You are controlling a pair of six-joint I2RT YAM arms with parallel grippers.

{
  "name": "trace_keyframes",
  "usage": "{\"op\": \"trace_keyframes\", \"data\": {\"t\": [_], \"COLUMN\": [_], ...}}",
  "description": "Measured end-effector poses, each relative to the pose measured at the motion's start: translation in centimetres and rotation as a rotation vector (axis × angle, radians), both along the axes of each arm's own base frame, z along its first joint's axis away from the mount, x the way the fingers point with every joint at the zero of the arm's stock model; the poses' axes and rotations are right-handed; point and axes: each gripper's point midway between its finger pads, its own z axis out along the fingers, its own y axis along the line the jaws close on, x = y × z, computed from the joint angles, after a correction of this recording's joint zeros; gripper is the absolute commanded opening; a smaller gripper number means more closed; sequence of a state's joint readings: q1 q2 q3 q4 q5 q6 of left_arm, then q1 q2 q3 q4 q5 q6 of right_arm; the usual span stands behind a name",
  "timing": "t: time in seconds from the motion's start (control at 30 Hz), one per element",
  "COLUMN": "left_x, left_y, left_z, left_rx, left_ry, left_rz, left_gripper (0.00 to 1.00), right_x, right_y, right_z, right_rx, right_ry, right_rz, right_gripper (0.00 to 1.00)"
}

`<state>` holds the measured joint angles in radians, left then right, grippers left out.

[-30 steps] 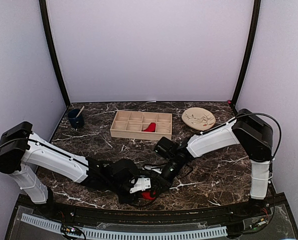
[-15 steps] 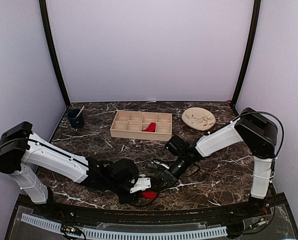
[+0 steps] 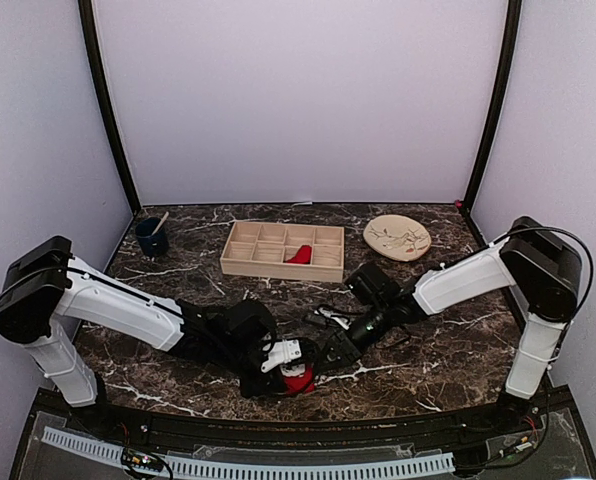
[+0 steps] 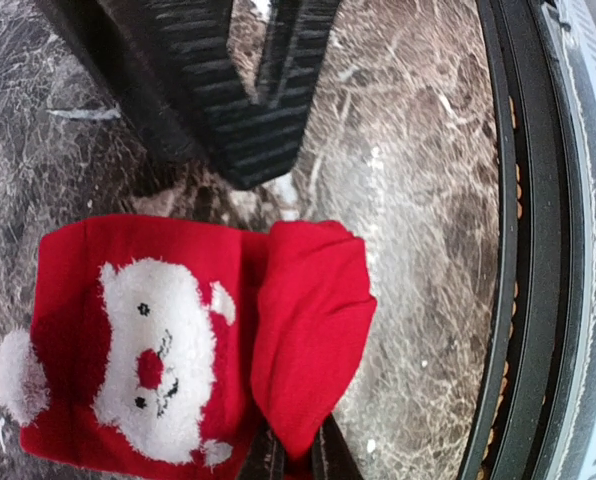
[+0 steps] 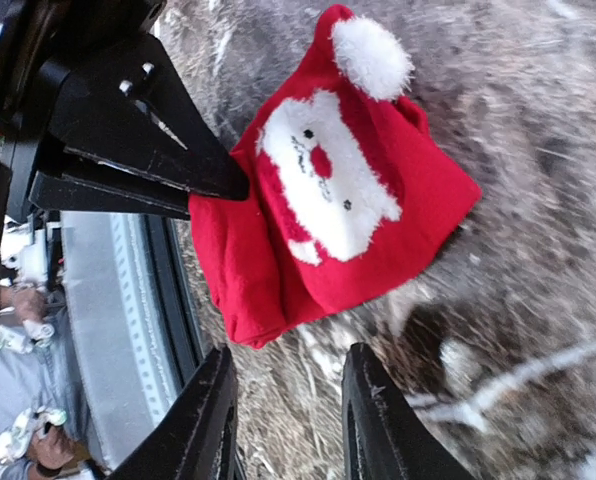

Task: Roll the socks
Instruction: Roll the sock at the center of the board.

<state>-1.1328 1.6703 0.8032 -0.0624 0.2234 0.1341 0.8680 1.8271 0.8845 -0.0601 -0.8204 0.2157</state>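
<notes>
Fingers [image 5: 210, 430] of the right gripper [image 5: 290, 358] are held apart, empty, beside the sock [image 5: 328, 200]; its folded edge is pinched by the left gripper [image 4: 296, 464], near the table's [image 4: 418, 200] front edge.

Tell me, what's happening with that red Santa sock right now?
Left gripper shut on the sock, at its folded edge. Right gripper open, just short of it. Sock partly folded, Santa face up. Nothing in the way.

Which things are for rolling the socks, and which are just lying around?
For the job: Santa sock, left gripper pinching it, right gripper open nearby.
Lying about: wooden tray with something red inside, blue cup, plate.
</notes>
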Motion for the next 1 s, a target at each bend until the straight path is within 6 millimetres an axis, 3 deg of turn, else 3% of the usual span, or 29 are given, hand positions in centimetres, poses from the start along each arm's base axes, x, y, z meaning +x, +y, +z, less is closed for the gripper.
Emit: {"op": "trace_keyframes", "data": {"t": [0.37,0.57,1.0], "left_x": [0.2,0.3,0.2], "left_y": [-0.7,-0.8,-0.3], "left_z": [-0.1,-0.2,-0.3], "left_rx": [-0.025,-0.039,-0.078], "left_ry": [0.205,0.319,0.532], "left_rz": [0.019,0.023,0.056], "left_gripper": [0.00,0.00,0.00], "right_x": [2.1,1.4,0.9], "right_y": [-1.1,-0.8,-1.0], "right_z": [0.8,0.6,2.7], "right_rx": [-0.042,-0.083,-0.088], "right_ry": [-0.229,-0.357,-0.578], "right_rz": [-0.093,-0.078,-0.082], "right_gripper": [0.34,0.34,0.35]}}
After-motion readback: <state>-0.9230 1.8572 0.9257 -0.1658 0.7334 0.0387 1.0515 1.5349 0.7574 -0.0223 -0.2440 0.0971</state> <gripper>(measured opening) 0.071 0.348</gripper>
